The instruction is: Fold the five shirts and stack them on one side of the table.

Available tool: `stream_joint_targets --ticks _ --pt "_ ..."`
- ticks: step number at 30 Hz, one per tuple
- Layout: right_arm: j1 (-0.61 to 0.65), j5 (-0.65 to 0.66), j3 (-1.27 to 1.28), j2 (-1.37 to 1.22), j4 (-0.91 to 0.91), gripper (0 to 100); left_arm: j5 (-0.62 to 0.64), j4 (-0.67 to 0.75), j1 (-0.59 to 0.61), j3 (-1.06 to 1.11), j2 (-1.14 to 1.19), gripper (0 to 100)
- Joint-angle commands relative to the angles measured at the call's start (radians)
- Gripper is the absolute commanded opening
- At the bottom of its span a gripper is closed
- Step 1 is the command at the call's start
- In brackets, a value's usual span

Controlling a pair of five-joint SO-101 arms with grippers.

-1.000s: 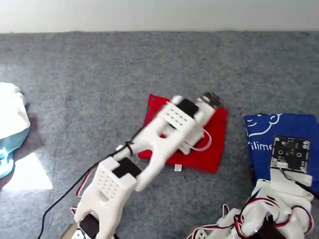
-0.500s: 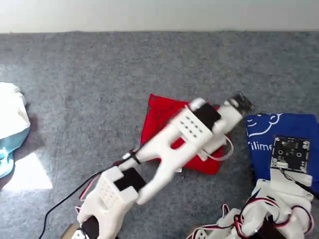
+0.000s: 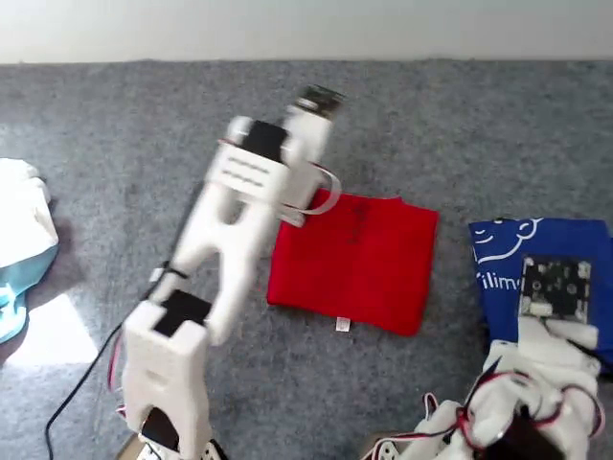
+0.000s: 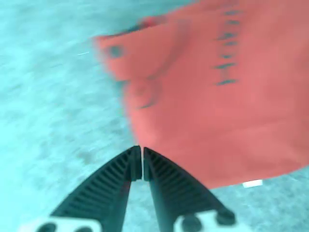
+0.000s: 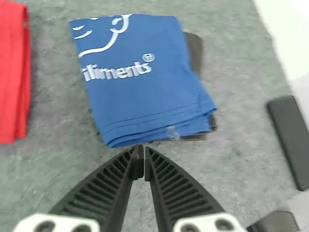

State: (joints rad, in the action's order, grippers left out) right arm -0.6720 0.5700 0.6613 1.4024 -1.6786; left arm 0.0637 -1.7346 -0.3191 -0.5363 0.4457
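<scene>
**Soft folded shirts, both arms empty**

The red shirt [image 3: 354,259] lay folded at mid-frame in the high view, the blue shirt [image 3: 575,240] folded at the right edge. Both looked light and limp, best taken by a doubled edge. The left fingers [image 4: 111,183] and right fingers [image 5: 116,186] were closed on nothing. The grey worktop [image 3: 144,144] looked felt-like and grippy; a white wall [image 3: 306,29] ran along the top.
</scene>
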Motion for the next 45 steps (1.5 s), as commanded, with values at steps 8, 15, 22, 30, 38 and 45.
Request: stream_joint_targets --ticks 8,15,22,30,38,45 --pt "0.335 -0.190 -0.054 -0.257 0.013 1.7 -0.066 -0.017 0.222 0.306 -0.499 1" --pt "0.570 -0.275 -0.120 -0.437 0.059 1.9 -0.066 -0.011 0.397 0.418 -0.697 1" --pt "0.656 -0.273 -0.181 -0.674 0.232 2.0 -0.066 -0.018 0.598 0.437 -0.844 1" --pt "0.688 -0.273 -0.393 -1.053 0.377 10.3 -0.143 -0.018 0.684 0.437 -0.907 1" --pt "0.679 -0.278 -0.698 -1.432 0.381 20.3 -0.158 -0.017 0.787 0.450 -0.899 1" --pt "0.647 -0.279 -0.928 -1.669 0.344 20.3 -0.158 -0.017 0.847 0.522 -0.907 1"
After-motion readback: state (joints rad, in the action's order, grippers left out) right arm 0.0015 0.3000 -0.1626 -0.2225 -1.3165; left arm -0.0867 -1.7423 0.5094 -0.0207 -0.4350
